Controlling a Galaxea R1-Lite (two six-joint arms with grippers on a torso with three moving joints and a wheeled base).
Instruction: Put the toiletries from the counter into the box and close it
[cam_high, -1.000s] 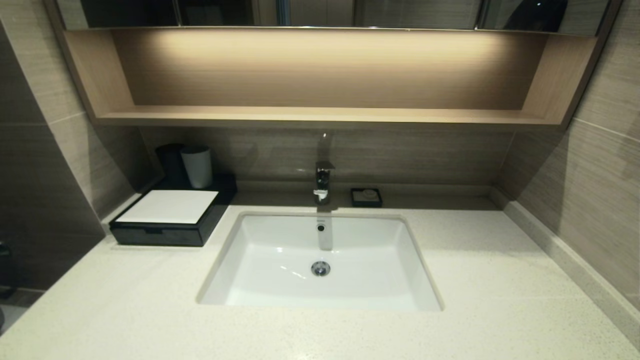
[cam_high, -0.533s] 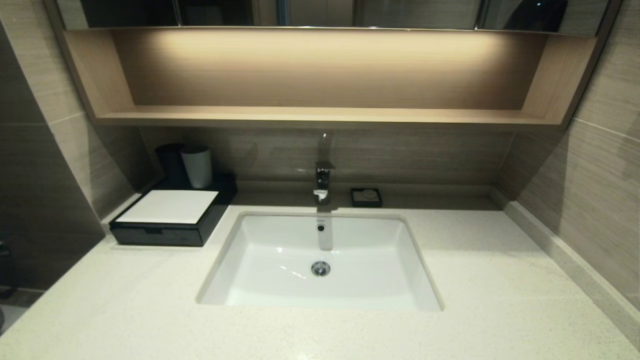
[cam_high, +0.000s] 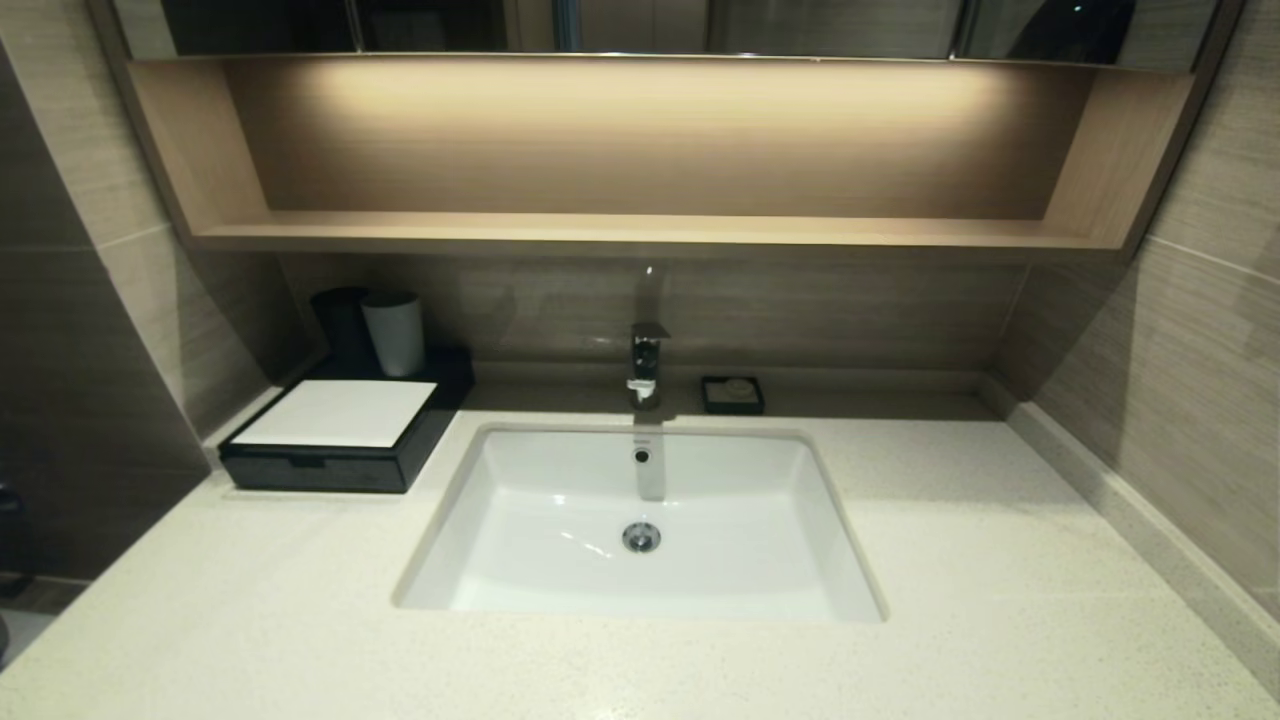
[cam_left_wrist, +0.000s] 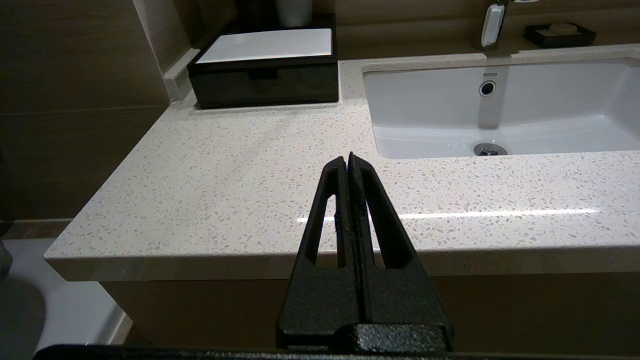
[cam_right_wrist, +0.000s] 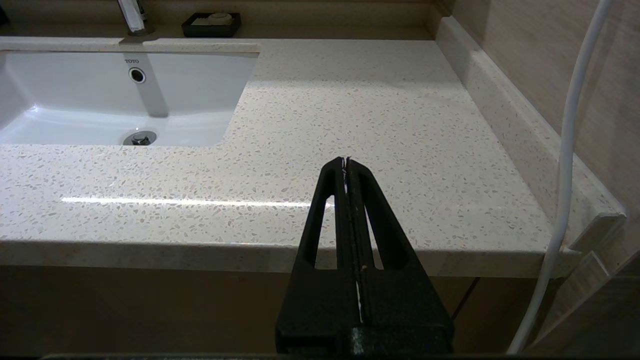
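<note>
Black box (cam_high: 345, 440) sits at ten o'clock from the sink (cam_high: 640, 520) with drawer closed, no packets visible, both our grippers (cam_left_wrist: 348, 159) (cam_right_wrist: 345, 162) together; we risk searching vainly.

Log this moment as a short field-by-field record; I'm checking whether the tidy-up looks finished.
box: black box at the counter's back left corner, drawer shut, white panel on top
toiletries: no packets visible on the counter in any view
cups: a white cup and a dark cup at the back of the box
sink: white sink, nothing in it, faucet behind
soap dish: black soap dish beside the faucet
left gripper: shut, holding nothing, at the counter's front edge
right gripper: shut, holding nothing, at the counter's front edge
</note>
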